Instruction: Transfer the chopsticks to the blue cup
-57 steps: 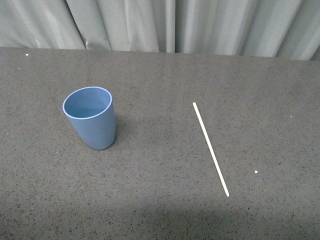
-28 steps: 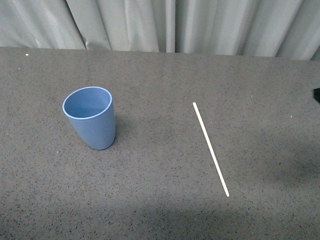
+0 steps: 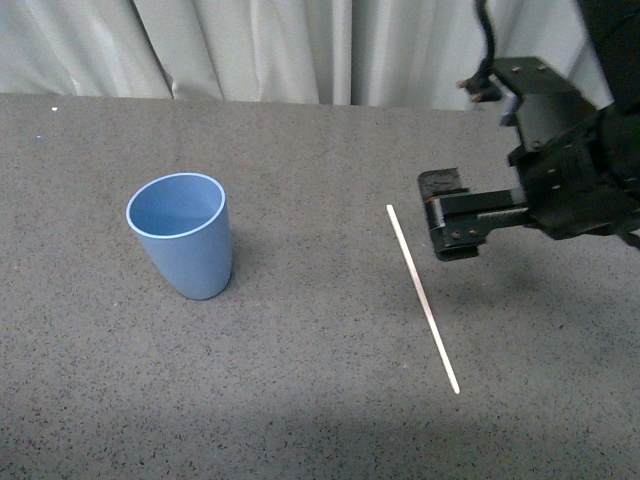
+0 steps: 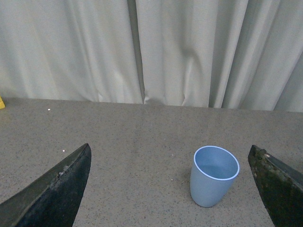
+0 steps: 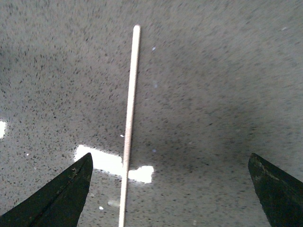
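Observation:
The blue cup (image 3: 184, 240) stands upright and empty on the left of the table; it also shows in the left wrist view (image 4: 213, 176). The chopstick (image 3: 422, 296), a thin white stick, lies flat to the right of the middle, running from far left to near right. My right gripper (image 3: 438, 216) is open and empty, hovering just right of the stick's far end. In the right wrist view the chopstick (image 5: 129, 124) lies below my right gripper (image 5: 168, 198), nearer one finger. My left gripper (image 4: 168, 198) is open and empty, short of the cup, and out of the front view.
The table (image 3: 300, 390) is a dark grey speckled surface. A pale curtain (image 3: 300, 50) hangs along its far edge. The right arm (image 3: 575, 170) fills the upper right of the front view.
The right arm has come in from the right edge and its open gripper now hangs beside the chopstick's far end. Cup and chopstick have not moved.

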